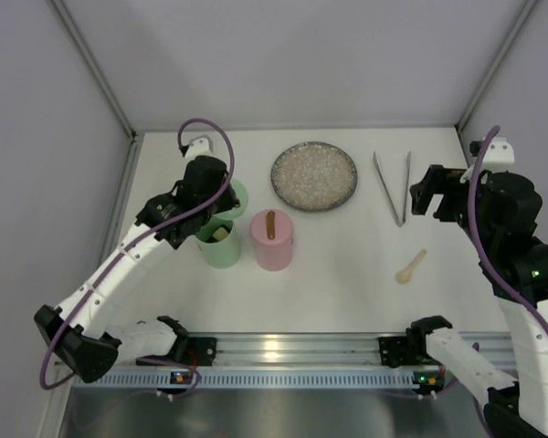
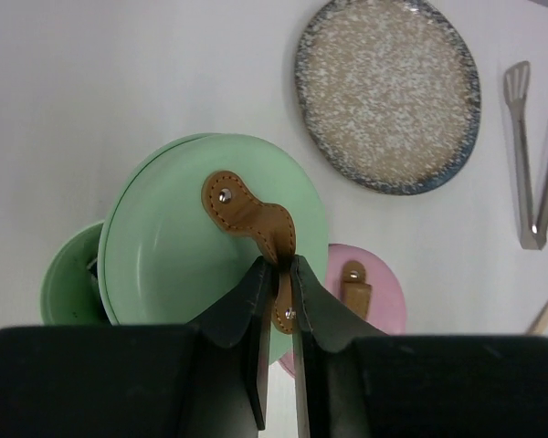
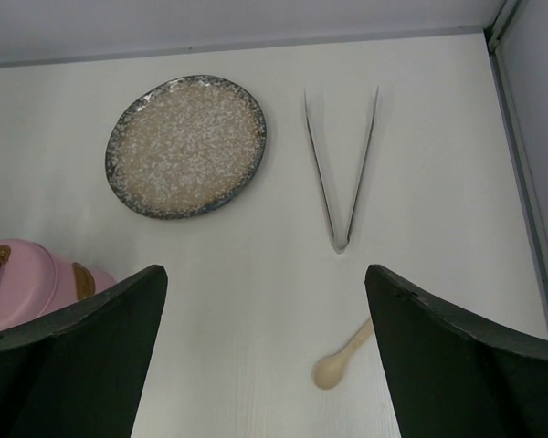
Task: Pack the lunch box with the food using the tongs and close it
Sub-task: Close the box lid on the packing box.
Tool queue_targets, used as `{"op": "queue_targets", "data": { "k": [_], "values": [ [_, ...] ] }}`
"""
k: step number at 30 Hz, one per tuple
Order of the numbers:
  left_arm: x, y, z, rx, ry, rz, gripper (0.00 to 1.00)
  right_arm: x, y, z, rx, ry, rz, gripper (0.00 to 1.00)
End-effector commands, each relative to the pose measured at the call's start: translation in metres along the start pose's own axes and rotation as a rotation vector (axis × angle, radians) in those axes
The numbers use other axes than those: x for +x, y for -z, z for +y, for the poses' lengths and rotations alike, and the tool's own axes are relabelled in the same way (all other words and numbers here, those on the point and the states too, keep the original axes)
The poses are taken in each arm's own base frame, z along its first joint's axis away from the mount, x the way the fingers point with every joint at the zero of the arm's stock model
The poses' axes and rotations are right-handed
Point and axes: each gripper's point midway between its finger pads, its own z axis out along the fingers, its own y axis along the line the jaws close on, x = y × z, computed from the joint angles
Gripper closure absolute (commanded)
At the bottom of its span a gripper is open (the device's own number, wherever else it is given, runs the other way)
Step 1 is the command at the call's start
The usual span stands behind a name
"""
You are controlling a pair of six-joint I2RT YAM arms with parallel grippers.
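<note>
The left gripper (image 2: 279, 266) pinches the brown leather strap (image 2: 242, 210) of a round mint-green lid (image 2: 164, 242). The right gripper (image 3: 265, 292) is spread wide, near the slim silver metal tongs (image 3: 340, 239) lying on the white surface (image 3: 420, 164) beside a speckled grey round plate (image 3: 184, 146).

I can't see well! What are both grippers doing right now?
Left gripper: closed on the green lid's strap.
Right gripper: open, empty.

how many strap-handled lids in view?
2. The green lid hangs by its brown strap from the left gripper, off the green container. The pink lid sits on the pink container beside it. No others visible.
</note>
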Motion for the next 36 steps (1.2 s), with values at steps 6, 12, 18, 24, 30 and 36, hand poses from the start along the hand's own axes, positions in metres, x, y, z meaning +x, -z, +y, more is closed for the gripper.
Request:
{"op": "queue_targets", "data": {
  "k": [6,12,18,24,30,36],
  "values": [
    [0.004,-0.023,0.056,0.023,0.181,0.009,1.0,-0.027,0.008,0.025,-0.134,0.005,-0.092,0.09],
    [0.013,-0.015,0.072,0.04,0.26,-0.044,1.0,-0.026,0.006,0.026,-0.139,0.007,-0.087,0.09],
    [0.019,-0.012,0.076,0.045,0.276,-0.045,1.0,-0.025,0.004,0.028,-0.148,0.005,-0.082,0.1],
    [0.031,-0.011,0.074,0.067,0.298,-0.01,1.0,-0.025,0.005,0.028,-0.147,0.008,-0.084,0.1],
    [0.04,-0.01,0.078,0.065,0.312,0.0,0.99,-0.026,0.006,0.028,-0.15,0.006,-0.086,0.1],
    [0.051,-0.015,0.091,0.015,0.302,0.001,0.95,-0.026,0.007,0.029,-0.157,0.006,-0.088,0.1]
  ]
}}
